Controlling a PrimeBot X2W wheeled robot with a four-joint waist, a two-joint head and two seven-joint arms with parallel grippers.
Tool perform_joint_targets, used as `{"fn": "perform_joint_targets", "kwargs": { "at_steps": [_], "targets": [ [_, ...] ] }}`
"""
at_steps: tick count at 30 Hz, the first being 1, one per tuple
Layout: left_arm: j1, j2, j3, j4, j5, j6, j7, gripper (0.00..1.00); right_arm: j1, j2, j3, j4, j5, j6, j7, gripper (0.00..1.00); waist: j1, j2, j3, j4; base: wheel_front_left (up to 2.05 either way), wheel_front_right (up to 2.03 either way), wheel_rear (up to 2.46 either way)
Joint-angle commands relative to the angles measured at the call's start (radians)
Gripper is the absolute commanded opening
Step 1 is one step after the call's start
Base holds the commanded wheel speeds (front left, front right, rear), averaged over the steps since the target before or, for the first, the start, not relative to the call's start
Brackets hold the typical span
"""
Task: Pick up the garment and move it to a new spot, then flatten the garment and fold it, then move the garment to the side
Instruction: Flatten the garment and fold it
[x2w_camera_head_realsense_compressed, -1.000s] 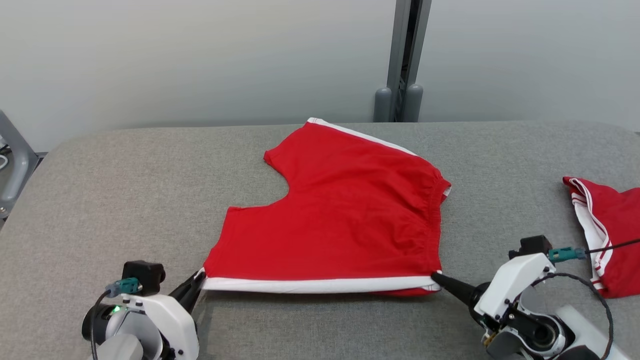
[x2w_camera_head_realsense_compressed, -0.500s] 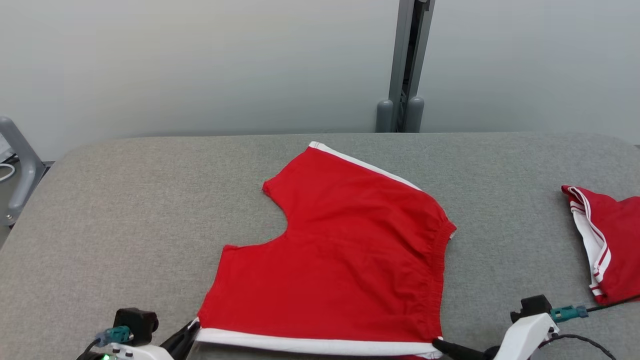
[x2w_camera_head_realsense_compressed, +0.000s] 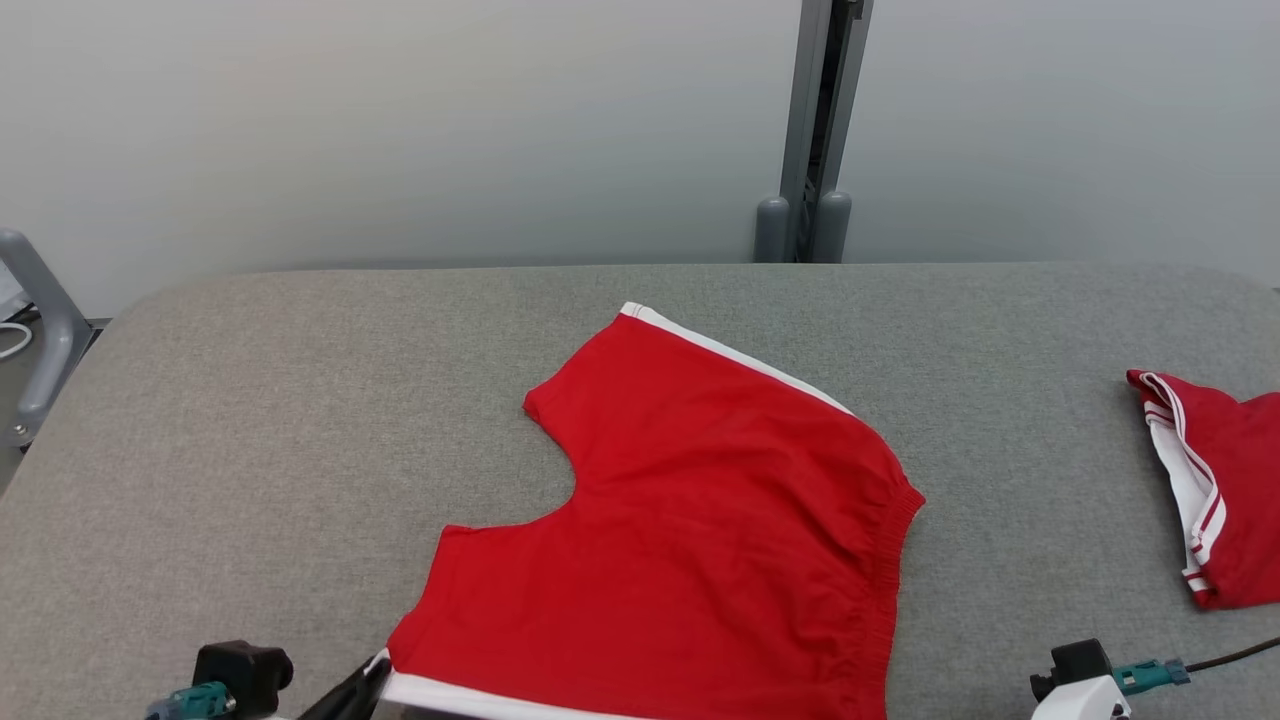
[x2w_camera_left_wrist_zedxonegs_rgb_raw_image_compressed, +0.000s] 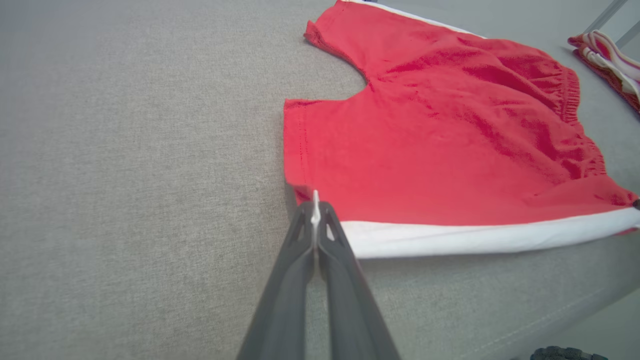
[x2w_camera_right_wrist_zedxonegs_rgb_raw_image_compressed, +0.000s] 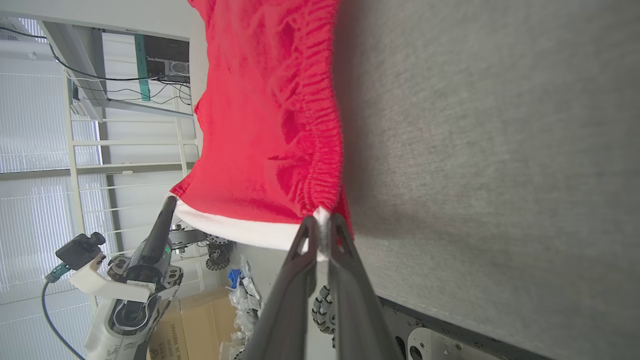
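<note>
While the grey padded table (x2w_camera_head_realsense_compressed: 250, 400) spans the head view from side to side, the garment (x2w_camera_head_realsense_compressed: 700, 520), a pair of red shorts with white side stripes, lies spread across its middle and front. Its two leg openings point toward the robot's left, and the gathered elastic waistband runs along the robot's right side. The far white stripe slants across the top of the cloth. The near white stripe is pulled into a straight line close to the table's front edge. A second red garment (x2w_camera_head_realsense_compressed: 1215, 490) with white trim sits bunched at the far right of the table, well apart from the shorts. The left gripper (x2w_camera_left_wrist_zedxonegs_rgb_raw_image_compressed: 315, 206) has its two dark fingers pressed together on the near corner of the leg hem, with a sliver of white cloth showing between the tips. The right gripper (x2w_camera_right_wrist_zedxonegs_rgb_raw_image_compressed: 323, 224) is likewise pinched tight on the near corner of the waistband, where the white stripe ends.
</note>
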Motion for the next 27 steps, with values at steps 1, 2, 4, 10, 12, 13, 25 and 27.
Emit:
{"fn": "perform_joint_targets", "kwargs": {
  "at_steps": [1, 2, 4, 10, 12, 13, 25, 27],
  "targets": [
    [-0.007, 0.006, 0.018, -0.015, -0.009, 0.015, -0.008, 0.00, 0.007, -0.002, -0.010, -0.005, 0.011, 0.000, -0.008, 0.00, 0.0000, 0.0000, 0.003, -0.001, 0.00, 0.00, 0.00],
    [-0.019, 0.005, 0.036, -0.033, -0.016, 0.030, -0.016, 0.00, -0.001, 0.008, -0.020, -0.010, 0.023, 0.000, -0.009, 0.00, 0.0000, 0.0000, 0.011, -0.004, 0.00, 0.00, 0.00],
    [-0.035, 0.004, 0.053, -0.050, -0.025, 0.036, -0.018, 0.00, -0.015, 0.016, -0.026, -0.017, 0.034, 0.000, -0.013, 0.00, 0.0000, 0.0000, 0.020, -0.009, 0.00, 0.00, 0.00],
    [-0.091, 0.012, 0.097, -0.091, -0.019, 0.052, -0.036, 0.00, -0.052, 0.049, -0.046, -0.042, 0.062, 0.000, -0.036, 0.00, 0.0000, 0.0000, 0.054, -0.041, 0.00, 0.00, 0.00],
    [-0.115, 0.011, 0.108, -0.104, -0.023, 0.057, -0.030, 0.00, -0.069, 0.061, -0.055, -0.052, 0.074, 0.000, -0.045, 0.00, 0.0000, 0.0000, 0.066, -0.055, 0.00, 0.00, 0.00],
    [-0.129, 0.012, 0.113, -0.111, -0.025, 0.061, -0.026, 0.00, -0.077, 0.065, -0.057, -0.057, 0.078, 0.001, -0.050, 0.00, 0.0000, 0.0000, 0.072, -0.063, 0.00, 0.00, 0.00],
    [-0.303, 0.009, 0.189, -0.078, -0.058, 0.095, 0.036, 0.00, -0.204, 0.151, -0.085, -0.116, 0.056, 0.001, -0.177, 0.00, 0.0000, 0.0000, 0.137, -0.178, 0.00, 0.00, 0.00],
    [-0.335, 0.012, 0.199, -0.054, -0.058, 0.097, 0.042, 0.00, -0.228, 0.169, -0.080, -0.116, 0.047, 0.001, -0.191, 0.00, 0.0000, 0.0000, 0.149, -0.203, 0.00, 0.00, 0.00]
  ]
}}
